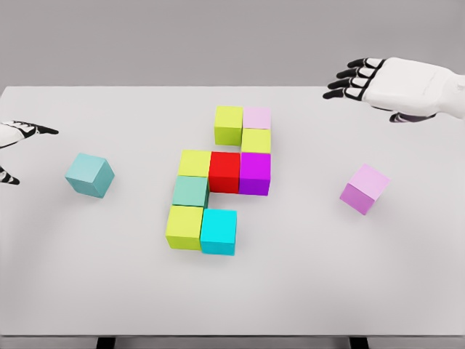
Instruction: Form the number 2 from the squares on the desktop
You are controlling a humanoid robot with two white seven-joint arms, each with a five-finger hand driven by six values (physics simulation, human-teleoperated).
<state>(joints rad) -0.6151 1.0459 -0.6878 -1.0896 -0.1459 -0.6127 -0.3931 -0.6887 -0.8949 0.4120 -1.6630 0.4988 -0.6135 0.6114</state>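
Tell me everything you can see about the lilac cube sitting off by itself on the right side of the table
The lilac cube is a plain, matte, solid-looking block with a paler top face and darker violet sides. It rests flat on the white table, turned at an angle to the table edges, so a corner points roughly toward the camera. It stands alone, well right of the assembled cluster, nearest the magenta cube but clearly apart from it. Nothing touches it; the right hand is above the table's far edge.

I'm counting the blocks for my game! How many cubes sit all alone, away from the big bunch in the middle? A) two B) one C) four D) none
A: only the teal cube on the left side and the light purple cube on the right side stand apart on the table; the other nine touch each other in the middle cluster.
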